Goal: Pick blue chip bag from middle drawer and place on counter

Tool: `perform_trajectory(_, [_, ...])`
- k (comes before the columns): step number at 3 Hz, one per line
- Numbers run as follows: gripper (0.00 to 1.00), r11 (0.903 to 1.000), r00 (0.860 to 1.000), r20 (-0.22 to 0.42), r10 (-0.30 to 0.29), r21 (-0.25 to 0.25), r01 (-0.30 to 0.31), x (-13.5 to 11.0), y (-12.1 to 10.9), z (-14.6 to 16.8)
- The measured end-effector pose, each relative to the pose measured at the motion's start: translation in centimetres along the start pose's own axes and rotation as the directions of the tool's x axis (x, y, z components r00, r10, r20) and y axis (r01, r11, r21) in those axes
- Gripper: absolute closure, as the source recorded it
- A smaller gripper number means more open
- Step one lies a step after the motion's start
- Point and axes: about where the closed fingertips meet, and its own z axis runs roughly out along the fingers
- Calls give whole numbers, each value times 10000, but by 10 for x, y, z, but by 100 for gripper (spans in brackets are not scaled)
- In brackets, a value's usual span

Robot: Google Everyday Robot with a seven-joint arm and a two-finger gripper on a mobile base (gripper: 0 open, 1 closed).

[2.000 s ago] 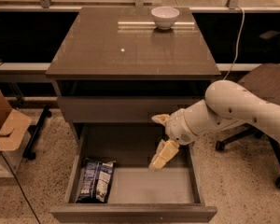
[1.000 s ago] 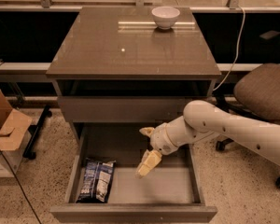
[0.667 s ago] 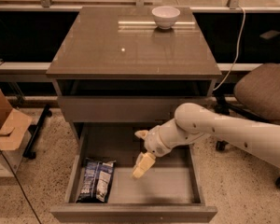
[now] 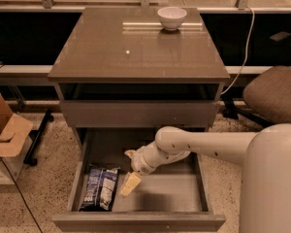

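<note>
Sliding the spread-open tool (image 4: pixel 124 174) left, nearing the blue chip bag (image 4: pixel 99 194) lying up-and-down at lower left.

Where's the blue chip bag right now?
In the camera view, the blue chip bag lies at the left end of the middle drawer, with the gripper just to its right.

The robot's white arm (image 4: pixel 208 142) stretches from the right into the middle drawer (image 4: pixel 174 194). Its gripper (image 4: pixel 127 173) hangs inside the drawer, left of centre, with pale fingers (image 4: pixel 131 183) spread apart.
</note>
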Motion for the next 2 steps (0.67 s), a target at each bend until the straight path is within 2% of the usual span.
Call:
perform_trajectory(1, [0, 10000, 10000, 1, -1, 0, 1, 0, 0, 0])
perform_trajectory(2, [0, 9986, 9981, 344, -514, -139, 519, -16, 2, 21])
